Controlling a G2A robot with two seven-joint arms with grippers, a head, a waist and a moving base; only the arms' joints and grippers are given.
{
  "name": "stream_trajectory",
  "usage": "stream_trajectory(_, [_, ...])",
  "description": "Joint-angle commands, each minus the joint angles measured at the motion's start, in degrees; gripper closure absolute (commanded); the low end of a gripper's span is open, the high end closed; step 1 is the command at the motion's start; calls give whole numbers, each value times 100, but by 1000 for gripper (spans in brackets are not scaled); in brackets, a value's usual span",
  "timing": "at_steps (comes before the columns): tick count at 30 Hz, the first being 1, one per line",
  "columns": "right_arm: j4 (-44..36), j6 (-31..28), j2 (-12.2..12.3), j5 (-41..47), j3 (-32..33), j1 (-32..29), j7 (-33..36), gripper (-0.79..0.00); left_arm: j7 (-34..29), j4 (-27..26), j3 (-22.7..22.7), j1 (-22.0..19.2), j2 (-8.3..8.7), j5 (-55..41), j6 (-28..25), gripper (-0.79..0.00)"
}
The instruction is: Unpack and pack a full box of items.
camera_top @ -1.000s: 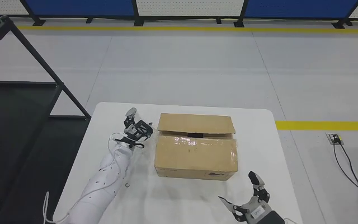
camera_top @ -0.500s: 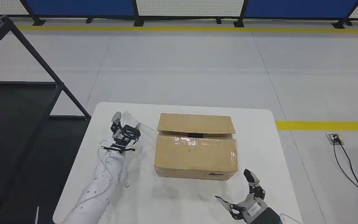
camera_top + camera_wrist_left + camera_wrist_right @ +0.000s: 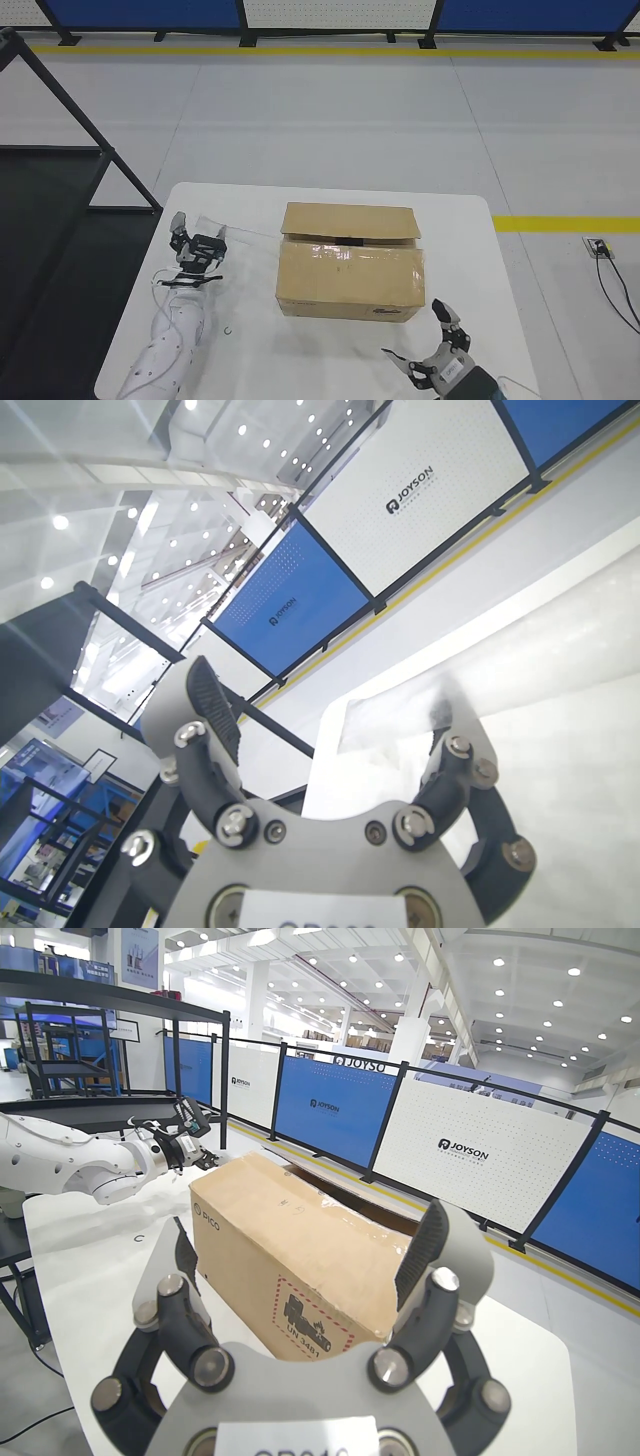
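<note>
Cardboard box (image 3: 348, 270) stands in the middle of the white table (image 3: 250, 340), with its far flap open. At the upper left of the table in the top view, the left gripper (image 3: 197, 236) has its fingers apart, and a clear tape strip (image 3: 395, 715) touches one fingertip. At the lower right, the right gripper (image 3: 411, 328) is spread wide, near the box.

Counts at the table

One cardboard box (image 3: 350, 270) is counted on one white table (image 3: 300, 355). Two grippers are counted: the left gripper (image 3: 198, 235) and the right gripper (image 3: 412, 330). One strip of clear tape (image 3: 252, 231) and one small C-shaped piece (image 3: 229, 332) are also counted. One black rack (image 3: 60, 150) is seen beside the table, and two yellow floor lines (image 3: 300, 50) are counted.
</note>
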Motion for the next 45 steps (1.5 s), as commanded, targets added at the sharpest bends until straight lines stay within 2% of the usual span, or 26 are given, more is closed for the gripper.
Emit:
stream_trajectory(1, [-1, -53, 4, -8, -20, 69, 44, -785, -221, -231, -113, 190, 40, 105, 4, -785])
stream_trajectory(6, [13, -150, 11, -6, -81, 239, 161, -785, -669, -697, -422, 610, 128, 248, -27, -785])
stream_trajectory(11, [93, -250, 19, 37, -117, 416, 249, -785, -1070, -1069, -749, 1021, 221, 355, -325, -785])
stream_trajectory(19, [168, -400, 32, 84, -174, 651, 366, -785, -1358, -1530, -1162, 1522, 303, 232, -715, -785])
stream_trajectory(28, [199, -511, 51, 90, -216, 804, 444, -785, -1359, -1553, -1172, 1549, 303, 166, -813, -785])
stream_trajectory(36, [149, -577, 76, 81, -184, 842, 495, -785, -1442, -1311, -1563, 1648, 363, 23, -965, -785])
stream_trajectory(45, [63, -684, 98, 46, -238, 960, 636, -785, -1587, -1359, -1990, 1908, 404, -120, -650, -785])
